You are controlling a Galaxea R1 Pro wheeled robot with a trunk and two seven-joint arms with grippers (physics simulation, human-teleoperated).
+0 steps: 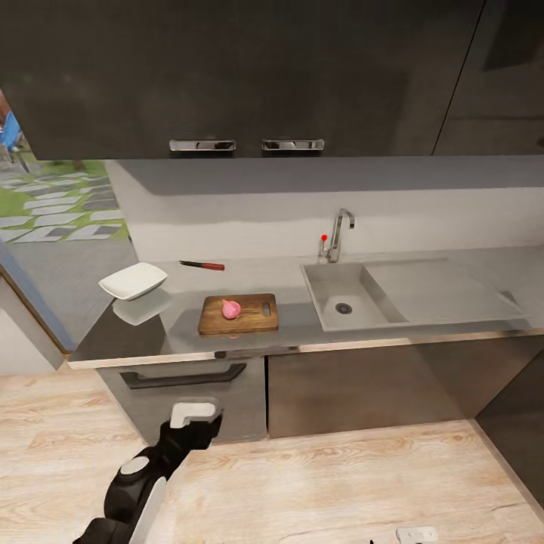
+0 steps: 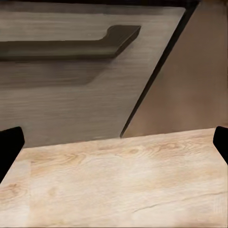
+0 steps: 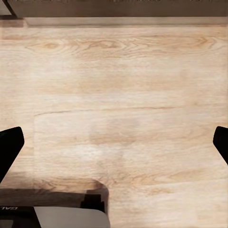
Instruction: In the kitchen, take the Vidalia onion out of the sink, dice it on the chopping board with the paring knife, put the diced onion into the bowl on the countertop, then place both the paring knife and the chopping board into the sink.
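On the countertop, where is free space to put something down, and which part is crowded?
Free: the countertop strip between the chopping board and the sink, and the flat drainboard beside the basin. Crowded: the left end, where the bowl, the paring knife and the board carrying the onion lie close together.

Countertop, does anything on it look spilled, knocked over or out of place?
Nothing stands out. The onion sits whole on the chopping board, the paring knife lies flat behind it, and the bowl is upright.
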